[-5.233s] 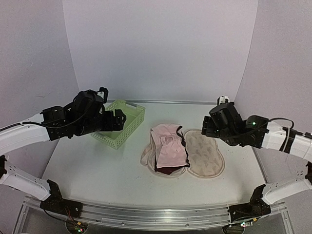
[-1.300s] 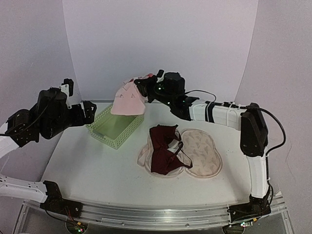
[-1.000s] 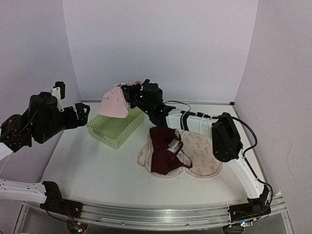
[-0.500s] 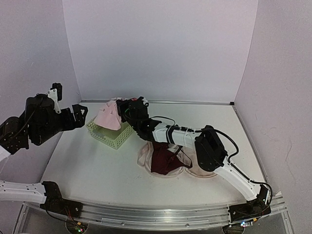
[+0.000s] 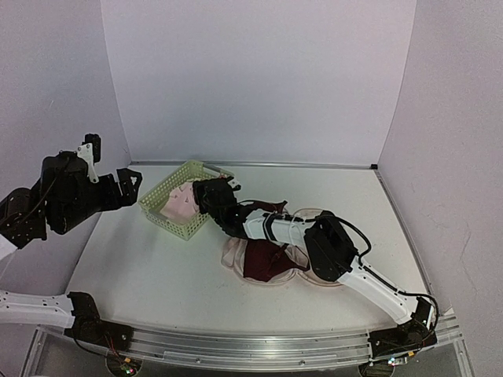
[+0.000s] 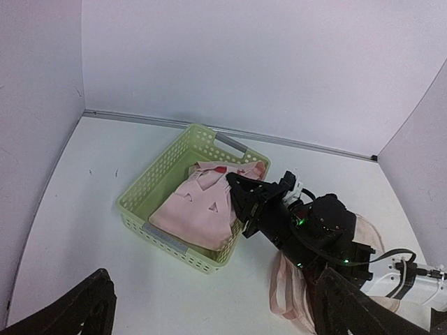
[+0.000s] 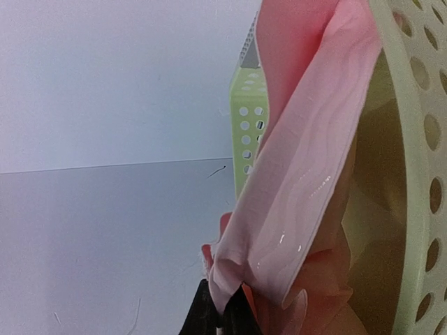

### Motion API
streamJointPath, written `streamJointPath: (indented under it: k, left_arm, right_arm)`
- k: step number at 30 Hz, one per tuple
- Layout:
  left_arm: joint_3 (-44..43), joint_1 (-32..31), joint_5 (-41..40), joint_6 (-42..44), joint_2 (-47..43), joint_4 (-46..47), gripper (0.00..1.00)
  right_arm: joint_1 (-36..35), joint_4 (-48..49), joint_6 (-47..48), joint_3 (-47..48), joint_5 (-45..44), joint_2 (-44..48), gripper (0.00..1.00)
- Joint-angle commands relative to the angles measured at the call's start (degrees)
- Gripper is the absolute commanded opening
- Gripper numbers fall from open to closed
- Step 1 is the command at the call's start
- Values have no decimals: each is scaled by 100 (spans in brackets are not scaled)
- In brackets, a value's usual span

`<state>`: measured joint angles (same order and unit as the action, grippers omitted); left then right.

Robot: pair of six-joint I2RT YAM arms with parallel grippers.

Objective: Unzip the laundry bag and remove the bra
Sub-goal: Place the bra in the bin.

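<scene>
Nearest the arm bases, the worktop [image 5: 141, 267] carries the laundry bag [image 5: 230, 255], which lies flat and spread open in two lobes, so the unzipping looks done. The bra [image 5: 263, 261], dark maroon, lies bunched on the bag's left lobe. It is out in the open but rests on the fabric, so by my reading it has not yet been removed. The right arm stretches low across the bag's far side and hides part of it. Further back, the right pincer [image 5: 206, 196] is pressed together on a fold of a pink garment [image 6: 199, 209], holding it down inside the light-green basket [image 5: 179, 225]; the wrist view shows the cloth nipped between the black tips, close against the lattice wall. Off to the left, the left pincer [image 5: 128, 187] hangs above the worktop, spread wide and holding nothing. The step in hand seems to be stowing this pink piece, a side errand to the task. The next move calls for the right pincer to let the cloth go and lift clear of the basket rim without snagging. One pincer should then come down on the maroon bra, pinching a cup or strap alone and not the bag beneath.
</scene>
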<state>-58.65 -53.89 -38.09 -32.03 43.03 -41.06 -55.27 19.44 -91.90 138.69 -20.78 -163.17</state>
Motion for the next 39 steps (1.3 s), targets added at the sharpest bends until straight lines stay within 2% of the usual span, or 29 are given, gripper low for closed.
streamJointPath:
  k: [1, 4, 6, 10, 19, 24, 33, 39]
  left_arm:
    - [-109, 30, 3, -73, 7, -30, 100]
    - [-128, 35, 3, -75, 45, -34, 100]
    - [-151, 37, 14, -84, 77, -29, 100]
    - [-188, 28, 23, -75, 96, -34, 99]
    - [-238, 34, 15, -89, 62, -43, 99]
    - [-280, 31, -1, -88, 22, -43, 100]
    - [-365, 32, -67, -58, 39, -43, 99]
    - [-382, 23, -63, -50, 52, -43, 99]
  right_arm:
    - [-8, 85, -134, 351, -1, -29, 5]
    - [-5, 60, -109, 336, 92, 24, 12]
    - [-6, 87, -134, 279, 178, 82, 24]
    - [1, 250, -63, -104, 342, 378, 36]
    - [2, 363, 499, -996, 640, 1461, 43]
    - [53, -322, 1154, -1359, 620, 2097, 45]
    - [183, -1393, 1645, -1196, 965, 2185, 46]
    - [260, -1478, 2012, -1657, 1252, 2527, 47]
